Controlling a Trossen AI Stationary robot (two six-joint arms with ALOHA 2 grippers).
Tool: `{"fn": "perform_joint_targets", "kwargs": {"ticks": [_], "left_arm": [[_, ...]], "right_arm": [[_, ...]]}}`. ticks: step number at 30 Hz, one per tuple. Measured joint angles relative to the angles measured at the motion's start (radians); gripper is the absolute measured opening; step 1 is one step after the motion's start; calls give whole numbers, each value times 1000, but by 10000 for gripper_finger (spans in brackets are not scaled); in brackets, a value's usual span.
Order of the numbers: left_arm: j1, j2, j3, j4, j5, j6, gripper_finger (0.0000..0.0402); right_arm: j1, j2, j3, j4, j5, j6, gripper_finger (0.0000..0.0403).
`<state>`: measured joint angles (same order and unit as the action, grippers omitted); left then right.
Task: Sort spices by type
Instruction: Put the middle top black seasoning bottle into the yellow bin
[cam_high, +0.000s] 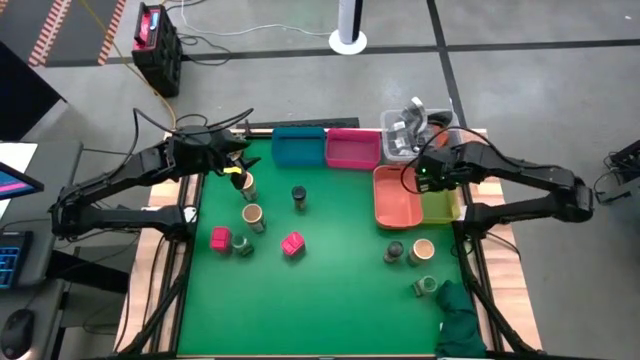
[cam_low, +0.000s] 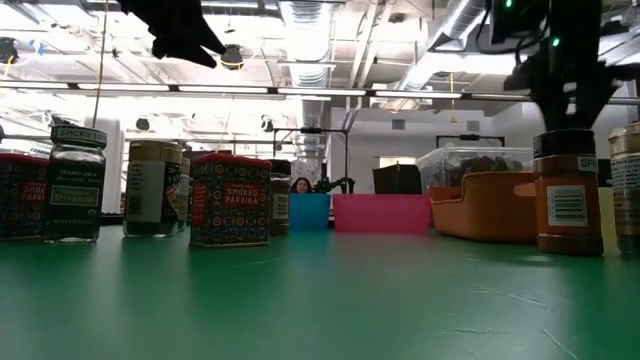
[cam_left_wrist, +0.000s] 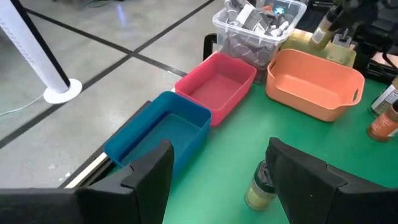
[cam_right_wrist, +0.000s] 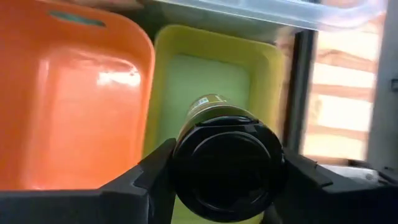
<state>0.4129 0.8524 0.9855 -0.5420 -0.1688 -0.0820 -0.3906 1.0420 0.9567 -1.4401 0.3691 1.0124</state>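
Over the green table (cam_high: 330, 300), the right tool (cam_right_wrist: 227, 180) grips a dark-capped jar (cam_right_wrist: 227, 165) above the yellow bin (cam_right_wrist: 211, 68).

You've got a green table (cam_high: 330, 290), blue bin (cam_high: 298, 147), pink bin (cam_high: 352, 149), orange bin (cam_high: 396, 197), yellow-green bin (cam_right_wrist: 217, 68), pink-red tins (cam_high: 292, 244), and a black-capped jar (cam_right_wrist: 227, 163).

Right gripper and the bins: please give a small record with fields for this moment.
right gripper: shut on a dark-capped jar, held above the yellow-green bin
left gripper: open, holding nothing, near the blue bin
orange bin: looks empty
pink bin: looks empty
jars and tins on mat: several, not yet in any bin
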Motion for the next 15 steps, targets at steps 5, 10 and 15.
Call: {"fn": "perform_joint_targets", "kwargs": {"ticks": [5, 10, 15], "left_arm": [[0, 0, 0, -9, -1, -9, 242], [0, 0, 0, -18, -3, -10, 242], [0, 0, 0, -29, -6, -9, 242]], "right_arm": [[-102, -33, -85, 117, -10, -54, 228], [-194, -35, -119, 200, -25, -128, 229], [-272, 4, -124, 251, -33, -194, 229]]}}
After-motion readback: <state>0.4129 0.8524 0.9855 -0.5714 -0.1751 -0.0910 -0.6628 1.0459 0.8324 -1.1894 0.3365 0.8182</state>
